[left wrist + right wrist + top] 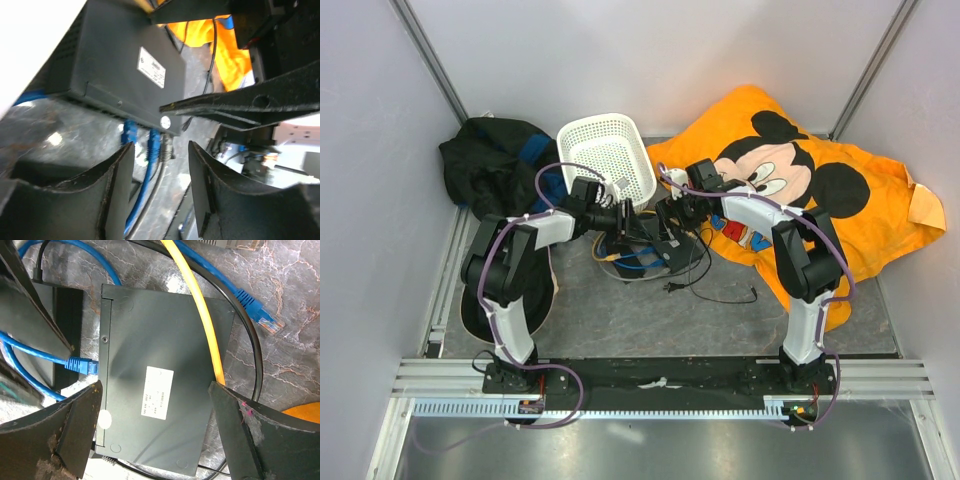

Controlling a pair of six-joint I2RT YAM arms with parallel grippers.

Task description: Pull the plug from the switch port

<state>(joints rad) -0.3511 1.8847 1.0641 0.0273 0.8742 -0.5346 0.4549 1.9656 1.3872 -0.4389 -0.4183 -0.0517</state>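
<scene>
The switch [150, 340] is a flat black box with a white label [159, 392], lying on the marbled table. A blue plug [80, 364] sits in a switch port on its left edge. In the left wrist view that edge shows two blue plugs [154, 142] and a grey one [167, 148] in a row. My left gripper [161, 155] is open, its fingertips just short of these plugs and in line with them. My right gripper [155, 390] is open wide above the box, one finger at each long side; whether they touch it is unclear.
A yellow cable [200, 305] crosses the box, and a loose blue plug [260, 315] lies beside it. A smaller black brick [65, 315] lies left of the box. A white basket [610, 150], an orange Mickey cloth [820, 190] and dark clothing [490, 160] lie behind.
</scene>
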